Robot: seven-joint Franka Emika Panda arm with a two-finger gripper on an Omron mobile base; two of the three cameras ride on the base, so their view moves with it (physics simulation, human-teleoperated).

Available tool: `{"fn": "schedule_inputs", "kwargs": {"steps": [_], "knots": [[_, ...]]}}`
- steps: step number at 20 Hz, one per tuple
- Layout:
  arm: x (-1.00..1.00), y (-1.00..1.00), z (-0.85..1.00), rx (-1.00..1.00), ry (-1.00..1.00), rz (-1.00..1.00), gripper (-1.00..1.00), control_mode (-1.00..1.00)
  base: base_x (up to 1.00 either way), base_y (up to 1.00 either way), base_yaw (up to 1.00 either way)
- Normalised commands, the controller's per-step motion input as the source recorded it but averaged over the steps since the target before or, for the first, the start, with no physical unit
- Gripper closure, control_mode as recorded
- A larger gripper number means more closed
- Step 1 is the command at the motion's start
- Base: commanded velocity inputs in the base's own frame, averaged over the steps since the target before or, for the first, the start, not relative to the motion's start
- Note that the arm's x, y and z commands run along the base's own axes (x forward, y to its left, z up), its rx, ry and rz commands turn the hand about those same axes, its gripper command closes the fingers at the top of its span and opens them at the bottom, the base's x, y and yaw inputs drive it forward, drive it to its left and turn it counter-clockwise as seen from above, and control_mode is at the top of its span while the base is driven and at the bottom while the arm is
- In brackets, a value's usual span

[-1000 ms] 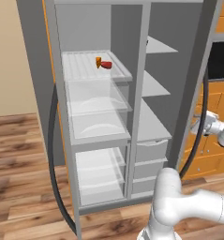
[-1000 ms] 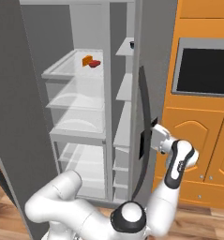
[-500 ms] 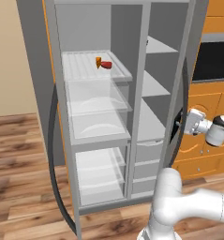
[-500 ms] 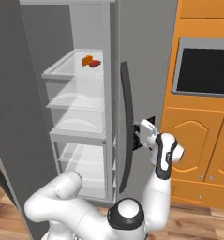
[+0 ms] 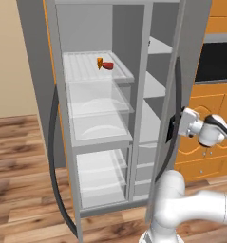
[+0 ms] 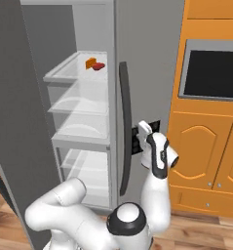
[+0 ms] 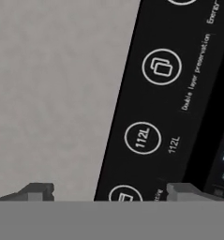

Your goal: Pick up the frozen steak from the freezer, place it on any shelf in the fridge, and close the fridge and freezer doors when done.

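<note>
Two dark fingertips [image 7: 36, 191] stand wide apart, nothing between them, as the gripper [image 6: 137, 139] presses close against the freezer door [image 6: 142, 88] beside its dark handle [image 6: 124, 127]; actual contact looks likely but is hard to judge. Farther in, the frozen steak [image 5: 108, 65] lies a little right of the middle of the fridge's top clear shelf [image 5: 81, 66], just beside an orange wedge [image 5: 100, 61].

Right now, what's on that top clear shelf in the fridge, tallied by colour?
Red: 1, the frozen steak
Orange: 1, the small wedge beside it
Total: 2, both on the top clear shelf
</note>
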Motion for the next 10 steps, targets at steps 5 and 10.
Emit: {"fn": "schedule_inputs", "kwargs": {"steps": [5, 10], "knots": [[0.37, 0.05, 0.0, 0.0, 0.15, -0.19, -1.0, -1.0, 0.0, 0.0, 0.0], [0.34, 0.02, 0.0, 0.0, 0.12, -0.18, -1.0, -1.0, 0.0, 0.0, 0.0]]}}
